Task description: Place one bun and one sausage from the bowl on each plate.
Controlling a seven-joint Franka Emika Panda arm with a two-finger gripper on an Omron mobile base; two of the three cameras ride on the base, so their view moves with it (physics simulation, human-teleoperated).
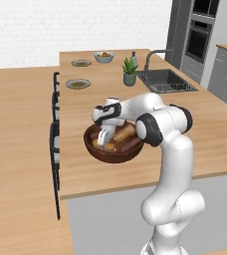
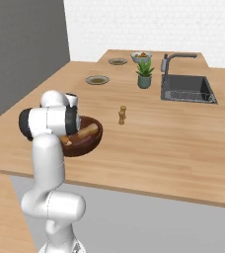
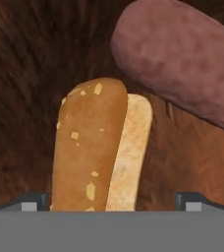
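So from the left base view, the gripper (image 1: 104,141) is dipped down into the bowl (image 1: 98,151) near the counter's (image 1: 185,129) front edge, right over a bun (image 1: 124,133). Right base view: the arm hides the left part of the bowl (image 2: 91,139), two plates (image 2: 97,80) sit well apart near the back. Hand view: jaws spread wide, nothing gripped, one bun (image 3: 100,147) between them, a sausage (image 3: 182,61) beside it.
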